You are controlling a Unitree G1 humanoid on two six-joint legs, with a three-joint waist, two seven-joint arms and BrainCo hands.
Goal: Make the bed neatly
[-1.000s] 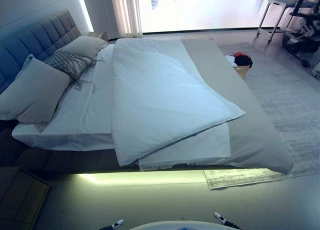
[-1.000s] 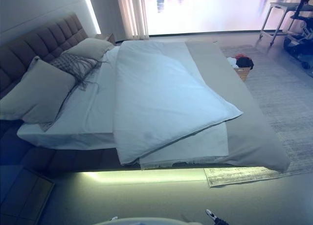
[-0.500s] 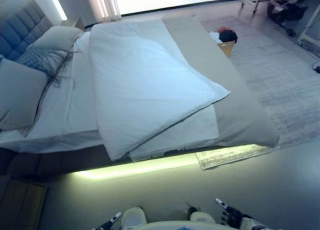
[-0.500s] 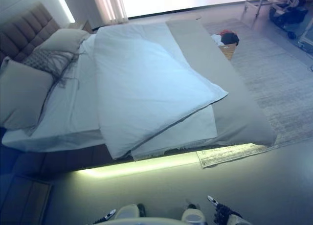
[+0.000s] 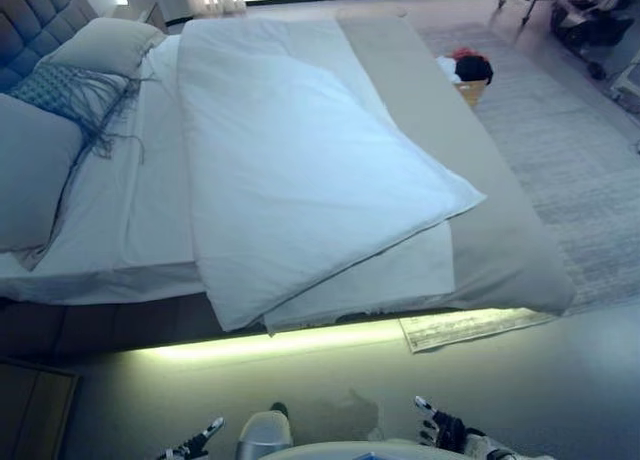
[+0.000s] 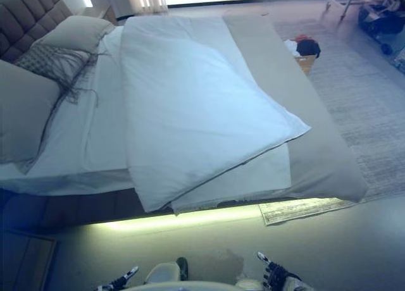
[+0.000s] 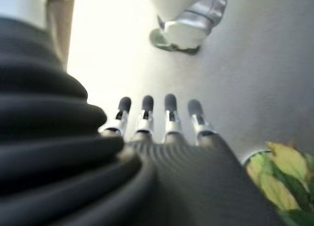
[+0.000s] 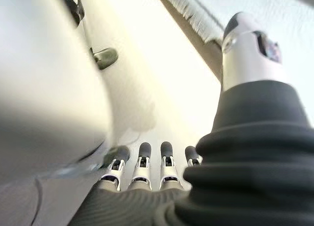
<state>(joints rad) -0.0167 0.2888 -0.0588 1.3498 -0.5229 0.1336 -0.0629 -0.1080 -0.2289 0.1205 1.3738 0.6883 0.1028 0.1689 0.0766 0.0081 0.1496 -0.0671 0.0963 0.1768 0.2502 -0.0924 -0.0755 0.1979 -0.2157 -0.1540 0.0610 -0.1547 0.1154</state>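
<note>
Both hands hang low over the floor, short of the bed and touching nothing: the left hand (image 5: 190,447) and right hand (image 5: 440,428) each show straight, relaxed fingers in their wrist views. Open floor (image 5: 330,380) separates them from the bed's (image 5: 300,325) near edge. On it, the white duvet (image 5: 300,170) lies folded back at a slant, its corner (image 5: 470,195) overhanging a beige cover (image 5: 500,250). Pillows (image 5: 100,45) rest by the headboard (image 5: 35,10). A rug (image 5: 590,170) lies beyond the foot.
</note>
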